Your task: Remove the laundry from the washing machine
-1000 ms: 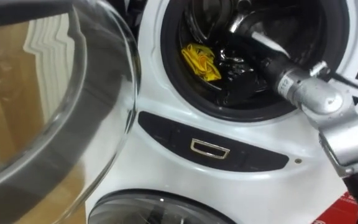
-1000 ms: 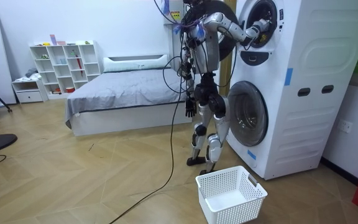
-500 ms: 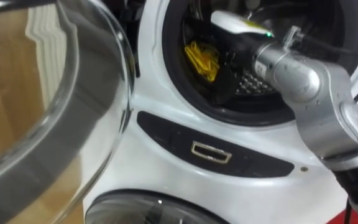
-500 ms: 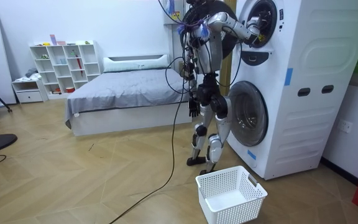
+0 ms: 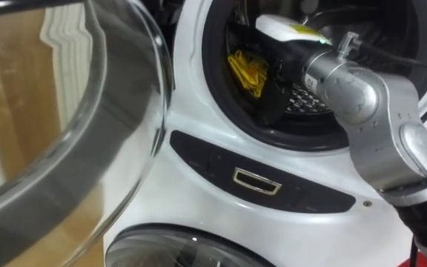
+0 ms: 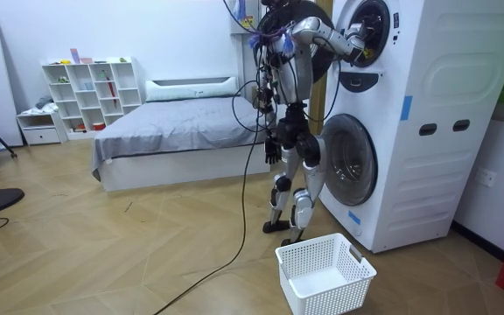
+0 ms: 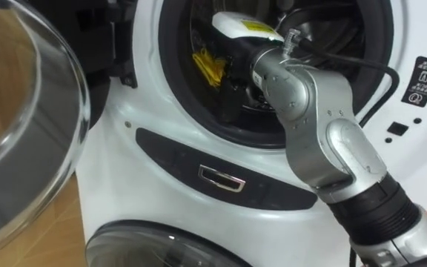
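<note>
Reaching in from the right, your robot's right arm passes through the round opening of the upper washing machine (image 5: 187, 111). The right hand (image 5: 286, 28) sits inside the drum (image 5: 302, 98) with its pale back turned up toward the camera. You will find the yellow cloth (image 5: 246, 71) lying crumpled in the drum at the left side of the opening, just beside that hand. The hand's dark fingers run down into the shadow next to the cloth, and you cannot tell from either eye view whether they are spread, curled or closed on the fabric. The machine's glass door (image 5: 73, 126) stands swung open on your left, large in the near left of both eye views. Below the opening runs a dark panel (image 5: 206, 157) with a small metal-framed recess (image 5: 256, 182) in its middle. Under that you can make out the top rim of the lower machine's round door (image 5: 176, 248). In the room view your robot stands upright on both feet, close against the front of the tall white stacked unit and facing it, with its right arm raised to the upper opening. Its left hand (image 6: 272, 151) hangs low by the hip, away from the machine, and is too small there for you to read its fingers. A white basket (image 6: 326, 273) sits on the wood floor (image 6: 103, 254) just in front of the lower machine, near the robot's feet. A bed (image 6: 173, 131) and a white shelf (image 6: 90, 87) stand by the far wall behind it.
</note>
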